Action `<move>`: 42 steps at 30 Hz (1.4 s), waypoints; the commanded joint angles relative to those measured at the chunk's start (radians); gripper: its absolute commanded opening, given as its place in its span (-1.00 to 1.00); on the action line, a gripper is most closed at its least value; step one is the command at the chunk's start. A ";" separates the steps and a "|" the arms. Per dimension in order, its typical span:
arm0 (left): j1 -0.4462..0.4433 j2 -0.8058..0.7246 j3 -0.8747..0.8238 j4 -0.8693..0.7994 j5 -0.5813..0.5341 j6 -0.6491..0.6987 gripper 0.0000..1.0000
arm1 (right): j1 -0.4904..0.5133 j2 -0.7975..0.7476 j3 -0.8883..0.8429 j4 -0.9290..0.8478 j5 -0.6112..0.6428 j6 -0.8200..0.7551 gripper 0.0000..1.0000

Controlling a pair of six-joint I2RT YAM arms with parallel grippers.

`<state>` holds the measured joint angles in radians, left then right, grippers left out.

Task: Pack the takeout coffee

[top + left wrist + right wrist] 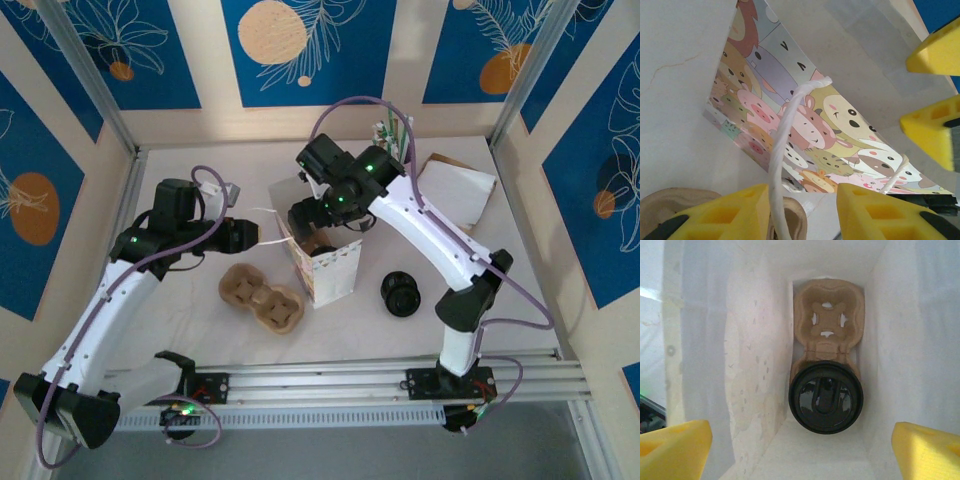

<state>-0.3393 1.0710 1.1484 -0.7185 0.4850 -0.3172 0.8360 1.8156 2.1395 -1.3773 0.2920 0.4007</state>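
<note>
One lidded coffee [826, 399] sits in a cardboard carrier [827, 320] at the bottom of the bag [335, 270], which stands upright on the desk [200, 310]. The right end effector [801, 442] hangs over the bag's mouth, fingers wide apart, holding nothing. The left end effector [802, 196] is partly open, with the string handle [782, 150] running between its fingers, unclamped.

You're at a robot lab cell: blue panels [350, 70] wall the table [240, 160], with an aluminium rail [330, 383] along its near edge.

takeout coffee [826, 399] topped in glossy black, pulp carrier [827, 322] tan, bag [850, 120] — pastel cartoon animals outside, white inside.
</note>
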 commanded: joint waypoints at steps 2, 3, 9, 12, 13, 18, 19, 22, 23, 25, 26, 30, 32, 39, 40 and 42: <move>-0.017 0.009 0.030 0.001 -0.003 -0.011 -0.21 | 0.009 -0.054 0.024 -0.009 0.024 0.018 0.85; -0.017 0.009 0.031 0.001 -0.004 -0.011 -0.21 | 0.011 -0.060 0.023 -0.003 0.024 0.020 0.85; -0.017 0.000 0.034 0.019 0.016 -0.029 -0.18 | 0.030 -0.141 -0.024 0.084 0.016 0.011 0.84; -0.017 -0.002 0.046 0.021 0.025 -0.037 -0.07 | 0.040 -0.209 -0.095 0.168 -0.001 0.004 0.84; -0.017 -0.003 0.050 0.021 0.027 -0.037 -0.01 | 0.039 -0.233 -0.120 0.194 -0.006 0.005 0.84; -0.017 -0.011 0.061 0.016 0.033 -0.047 0.47 | 0.034 -0.344 -0.240 0.287 -0.014 0.019 0.86; -0.017 -0.016 0.064 0.013 0.032 -0.047 0.56 | 0.029 -0.369 -0.266 0.302 -0.019 0.025 0.86; -0.017 -0.030 0.072 -0.003 0.020 -0.049 0.81 | 0.009 -0.437 -0.331 0.341 -0.031 0.042 0.86; -0.017 -0.036 0.073 -0.008 0.017 -0.051 0.91 | 0.001 -0.461 -0.355 0.357 -0.038 0.047 0.86; -0.017 -0.044 0.077 -0.022 0.011 -0.054 1.00 | -0.018 -0.505 -0.393 0.380 -0.051 0.060 0.87; -0.017 -0.053 0.081 -0.028 0.012 -0.055 1.00 | -0.028 -0.529 -0.411 0.391 -0.056 0.065 0.86; -0.017 -0.089 0.091 -0.056 0.002 -0.066 1.00 | -0.074 -0.607 -0.477 0.426 -0.085 0.086 0.88; -0.017 -0.108 0.100 -0.077 -0.011 -0.069 1.00 | -0.097 -0.642 -0.501 0.432 -0.090 0.097 0.88; -0.017 -0.216 0.137 -0.133 -0.127 -0.080 1.00 | -0.192 -0.731 -0.551 0.431 -0.122 0.126 0.86; -0.015 -0.239 0.141 -0.144 -0.162 -0.082 1.00 | -0.214 -0.739 -0.555 0.425 -0.134 0.129 0.84; -0.015 -0.274 0.148 -0.163 -0.221 -0.087 1.00 | -0.258 -0.747 -0.558 0.405 -0.154 0.134 0.84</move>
<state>-0.3454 0.8436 1.2606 -0.8318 0.3695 -0.3889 0.6163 1.0855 1.5944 -0.9668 0.1848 0.5083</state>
